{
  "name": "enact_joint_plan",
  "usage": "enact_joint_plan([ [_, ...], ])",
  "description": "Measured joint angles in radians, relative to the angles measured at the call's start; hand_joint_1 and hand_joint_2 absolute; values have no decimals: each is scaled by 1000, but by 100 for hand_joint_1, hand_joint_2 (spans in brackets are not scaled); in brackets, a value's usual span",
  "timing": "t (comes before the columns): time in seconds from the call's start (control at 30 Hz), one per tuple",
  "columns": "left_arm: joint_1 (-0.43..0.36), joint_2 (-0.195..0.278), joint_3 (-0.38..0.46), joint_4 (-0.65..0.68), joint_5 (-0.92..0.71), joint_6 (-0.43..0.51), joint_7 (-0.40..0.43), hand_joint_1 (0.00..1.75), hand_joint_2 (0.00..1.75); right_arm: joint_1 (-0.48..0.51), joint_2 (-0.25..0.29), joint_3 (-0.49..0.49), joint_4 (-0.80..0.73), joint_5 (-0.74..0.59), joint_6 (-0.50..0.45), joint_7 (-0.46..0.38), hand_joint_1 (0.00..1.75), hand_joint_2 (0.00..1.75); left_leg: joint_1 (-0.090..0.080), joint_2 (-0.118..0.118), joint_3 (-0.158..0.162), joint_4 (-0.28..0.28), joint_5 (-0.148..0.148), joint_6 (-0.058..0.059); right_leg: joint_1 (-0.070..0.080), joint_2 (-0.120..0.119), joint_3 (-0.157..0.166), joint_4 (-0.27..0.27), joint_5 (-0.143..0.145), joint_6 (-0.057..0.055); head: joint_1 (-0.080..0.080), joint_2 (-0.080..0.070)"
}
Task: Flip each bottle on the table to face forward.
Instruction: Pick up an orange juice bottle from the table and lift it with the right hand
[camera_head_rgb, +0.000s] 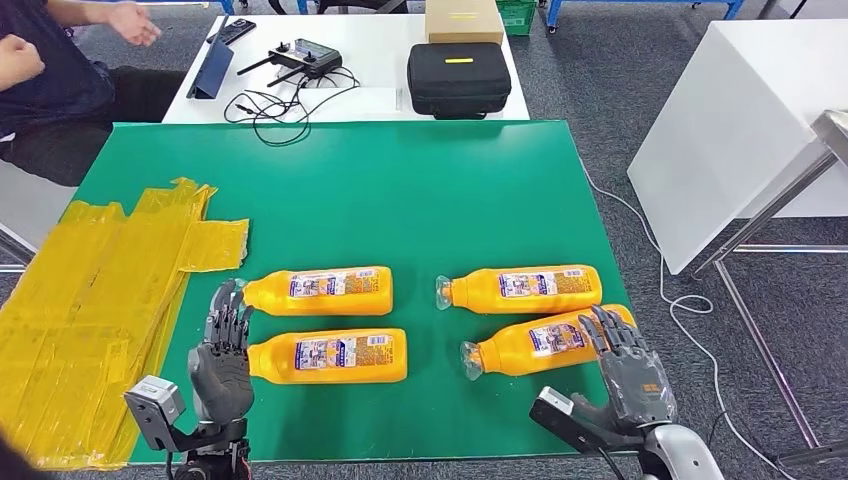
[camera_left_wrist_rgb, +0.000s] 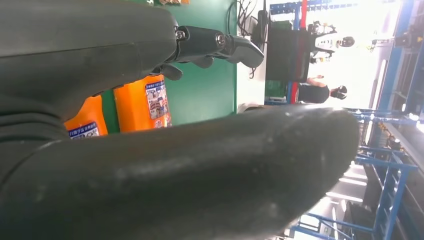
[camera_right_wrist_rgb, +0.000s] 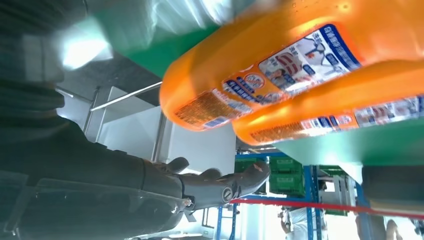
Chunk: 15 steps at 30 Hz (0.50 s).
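Bottles lie flat in two pairs on the green desk (camera_head_rgb: 420, 190), labels up. The left robot hand (camera_head_rgb: 222, 355) hovers open by the left pair (camera_head_rgb: 325, 322); the right robot hand (camera_head_rgb: 630, 370), open, hovers by the near right bottle (camera_head_rgb: 540, 343), probably to roll it.

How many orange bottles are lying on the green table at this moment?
4, all on their sides in two pairs: far-left bottle, near-left bottle beside the left hand, far-right bottle, and near-right bottle by the right hand. None appears hidden.
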Motion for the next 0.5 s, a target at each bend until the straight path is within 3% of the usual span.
enact_joint_plan([
  [0.5, -4, 2, 0, 2, 26, 10, 18, 0, 0, -259, -52, 91, 355, 75, -31, 36, 0, 175, 0, 0, 1, 0, 0, 0, 0, 0, 0, 0, 0, 0, 0, 0],
])
